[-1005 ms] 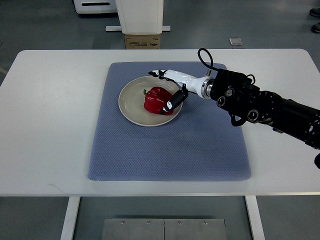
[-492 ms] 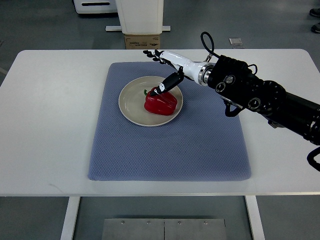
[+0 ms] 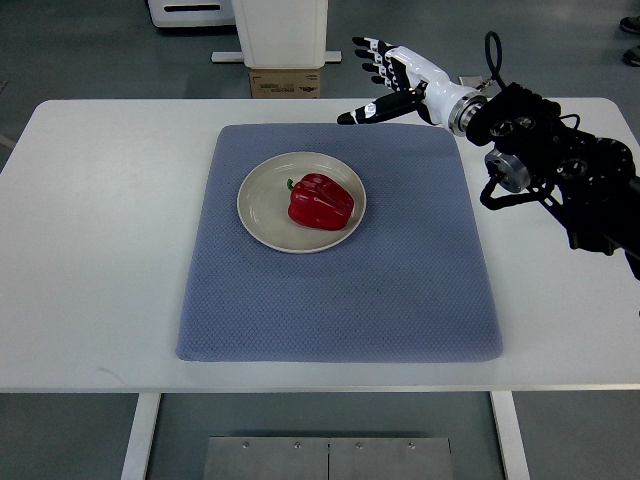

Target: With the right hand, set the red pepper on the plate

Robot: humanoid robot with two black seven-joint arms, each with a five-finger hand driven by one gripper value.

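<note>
A red pepper (image 3: 320, 202) lies on its side on the beige plate (image 3: 262, 205), which sits on the blue-grey mat (image 3: 340, 290). My right hand (image 3: 385, 75) hovers over the table's far edge, up and to the right of the plate, well apart from the pepper. Its fingers are spread and hold nothing. The black right arm (image 3: 550, 165) enters from the right edge. No left arm shows.
The white table (image 3: 100, 250) carries only the mat. Beyond its far edge stand a white pillar (image 3: 280, 30) and a cardboard box (image 3: 285, 82) on the floor. A small grey object (image 3: 470, 84) lies on the floor at the back right.
The right hand has let go of the pepper, lifted off it and drawn back up and to the right, past the mat's far edge. The pepper stays on the plate.
</note>
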